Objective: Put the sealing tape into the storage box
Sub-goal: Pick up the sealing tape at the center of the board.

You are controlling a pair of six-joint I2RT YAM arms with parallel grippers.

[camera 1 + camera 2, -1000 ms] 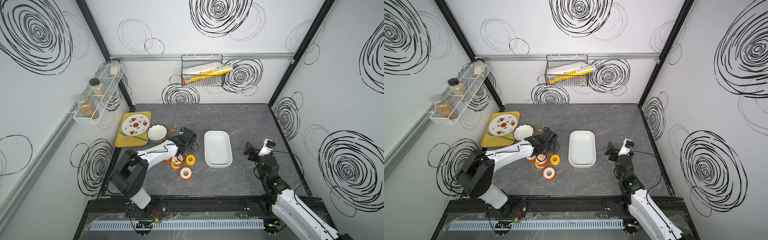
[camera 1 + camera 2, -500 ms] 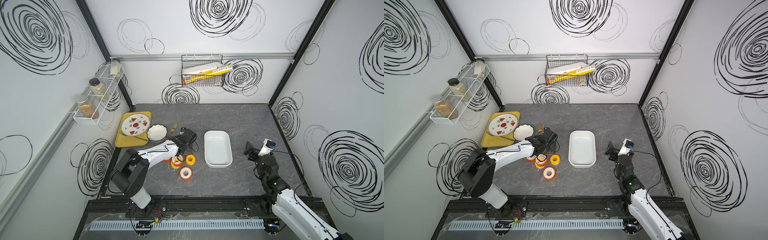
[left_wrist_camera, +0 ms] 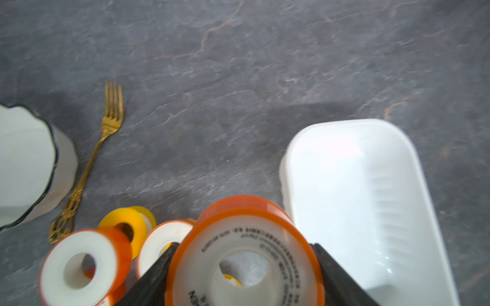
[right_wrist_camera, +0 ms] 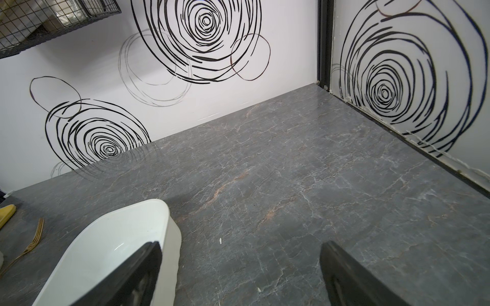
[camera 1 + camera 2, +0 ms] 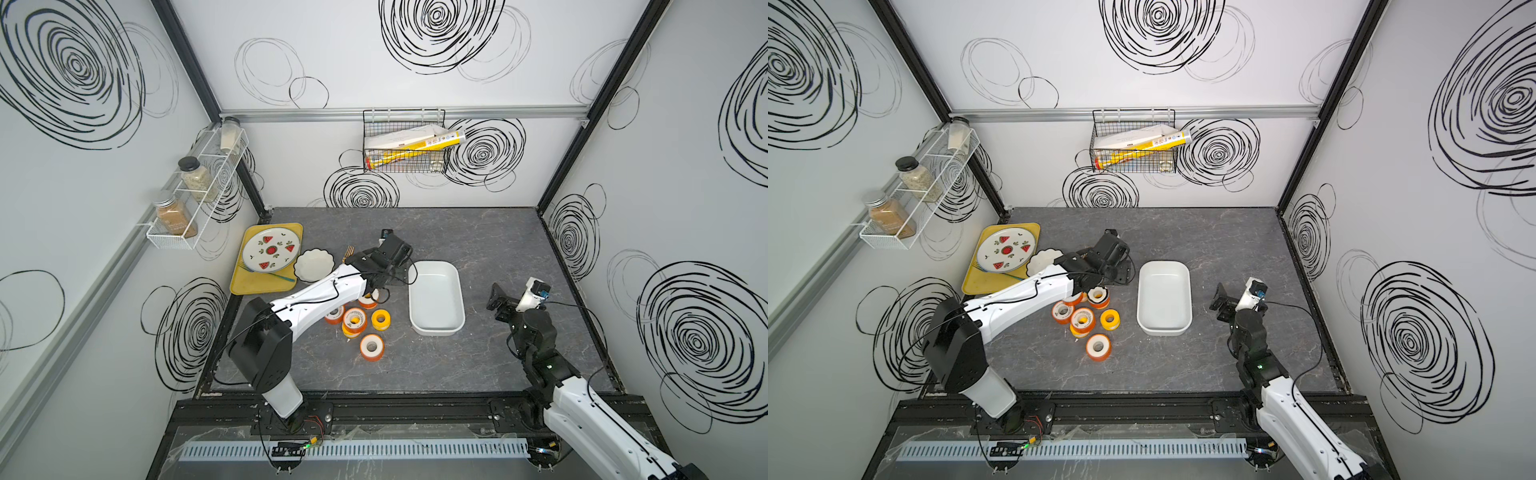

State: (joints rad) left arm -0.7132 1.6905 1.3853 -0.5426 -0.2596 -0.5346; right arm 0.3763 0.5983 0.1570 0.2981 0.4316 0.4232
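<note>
- The left gripper (image 3: pixel 242 263) has its two black fingers pressed against opposite sides of an orange-flanged spool of sealing tape (image 3: pixel 238 227), so it is gripping that spool
- The left wrist view is blurred, but the spool has cleared the tabletop (image 3: pixel 238 92)
- In that view the held spool is just beside the near rim of the storage box (image 5: pixel 436 297), on the box side of the cluster
- The box is a white tub, and both top views show it empty
- By my reckoning this is the first spool of the job: the grasp is made and the carry is not yet done
- The other spools (image 5: pixel 354 321) lie bunched on the grey tabletop between the left arm and the box
- One orange spool (image 5: pixel 371 346) lies a little apart from the bunch, nearer the front rail
- The right gripper (image 4: pixel 242 275) hangs off the box's opposite long side, apart from it, with jaws spread wide and nothing between them; it looks idle
- The lift, as I judge it, is already high enough to clear the neighbouring spools and the low box wall
- After that comes a short sideways carry over the bare box floor, and only then a release
- The spools below the held one are unlikely to be nudged or dragged as it leaves
- The gold fork (image 3: pixel 87 169) and the scalloped bowl (image 3: pixel 23 164) lie on the side away from the box, out of that path
</note>
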